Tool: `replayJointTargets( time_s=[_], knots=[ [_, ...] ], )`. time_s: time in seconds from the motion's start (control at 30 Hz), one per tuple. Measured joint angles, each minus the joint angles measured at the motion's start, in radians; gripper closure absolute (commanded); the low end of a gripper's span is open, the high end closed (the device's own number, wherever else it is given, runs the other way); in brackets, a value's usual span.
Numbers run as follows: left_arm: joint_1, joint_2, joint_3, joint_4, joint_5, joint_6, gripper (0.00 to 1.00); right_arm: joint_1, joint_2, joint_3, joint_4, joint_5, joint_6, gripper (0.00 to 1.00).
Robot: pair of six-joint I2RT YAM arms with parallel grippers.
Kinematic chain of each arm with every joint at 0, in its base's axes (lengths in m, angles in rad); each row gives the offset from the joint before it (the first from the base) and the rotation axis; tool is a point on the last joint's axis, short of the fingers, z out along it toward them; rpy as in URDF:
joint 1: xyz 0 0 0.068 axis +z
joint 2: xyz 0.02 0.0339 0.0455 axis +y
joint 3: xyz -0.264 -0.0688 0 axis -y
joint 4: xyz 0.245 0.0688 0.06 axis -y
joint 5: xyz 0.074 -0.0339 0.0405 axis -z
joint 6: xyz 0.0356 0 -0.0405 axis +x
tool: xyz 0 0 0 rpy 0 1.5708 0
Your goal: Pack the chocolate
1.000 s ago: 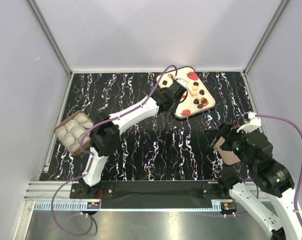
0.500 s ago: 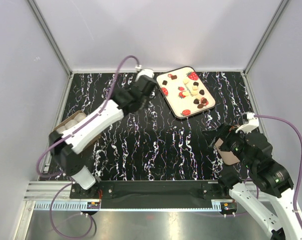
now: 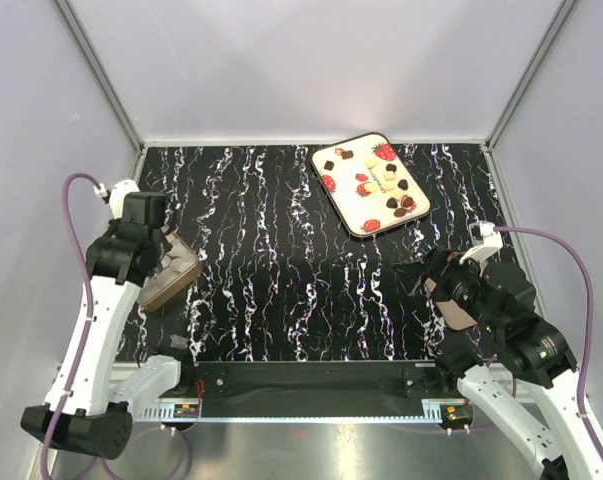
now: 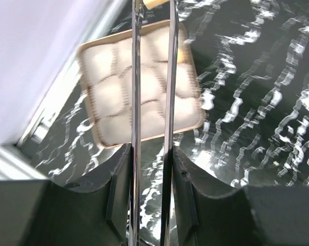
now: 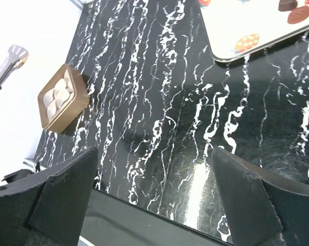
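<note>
Table (image 3: 311, 290): flat black slab with white marble veining, glossy enough to throw glare at its near edge.
Left arm (image 3: 91, 310): a second ago it reached over the tray at the far right; it has since swung across and now hangs over the box at the left edge. This looks like a carry from pick-up to drop-off.
Tray (image 3: 343, 212): cream rounded square with a dark rim and printed red strawberries, sitting far right, well apart from the box.
Right gripper (image 5: 154, 174): fingers spread wide with nothing between them, over the near right of the table.
Box (image 4: 108, 92): tan rounded-square shell holding white crimped paper cups in a grid. One cup holds a creamy piece and the others that show look unfilled, so packing has barely begun.
Lid (image 3: 451, 305): flat, brown and matte, partly hidden under the right arm.
Left gripper (image 4: 150, 195): fingers pressed onto the tongs, squeezing them narrow.
Tongs (image 4: 135, 102): two thin polished steel blades pointing down at the box. Whether a piece sits at their tips cannot be told.
Chocolate (image 3: 390, 172): small dark and creamy bites, most still scattered on the tray.
</note>
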Motion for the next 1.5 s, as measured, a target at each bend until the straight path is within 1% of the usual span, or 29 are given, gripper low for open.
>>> replayJointTargets(
  time_s=[0.07, 0.2, 0.33, 0.43, 0.73, 0.97, 1.17, 1.5],
  knots=[
    [0.059, -0.032, -0.026, -0.004, 0.007, 0.006, 0.65, 0.0, 0.013, 0.0, 0.011, -0.016, -0.003, 0.0],
    [0.146, -0.039, -0.077, -0.003, 0.03, 0.022, 0.65, 0.0, 0.03, 0.0, 0.026, -0.041, -0.004, 0.0],
    [0.202, -0.016, -0.142, 0.003, 0.082, 0.039, 0.66, 0.0, 0.029, 0.0, 0.031, -0.057, -0.005, 0.0],
    [0.224, -0.005, -0.163, 0.006, 0.11, 0.045, 0.66, 0.0, 0.026, -0.006, 0.042, -0.057, -0.005, 0.0],
    [0.227, 0.006, -0.214, 0.055, 0.157, 0.067, 0.65, 0.0, 0.018, -0.039, 0.051, -0.057, -0.009, 0.0],
    [0.227, 0.058, -0.229, 0.089, 0.154, 0.074, 0.64, 0.0, 0.023, -0.039, 0.073, -0.055, -0.027, 0.0],
    [0.227, 0.073, -0.244, 0.121, 0.142, 0.092, 0.63, 0.0, 0.036, -0.039, 0.08, -0.054, -0.035, 0.0],
    [0.227, 0.118, -0.26, 0.15, 0.129, 0.113, 0.59, 0.0, 0.048, -0.039, 0.09, -0.049, -0.035, 0.0]
  ],
)
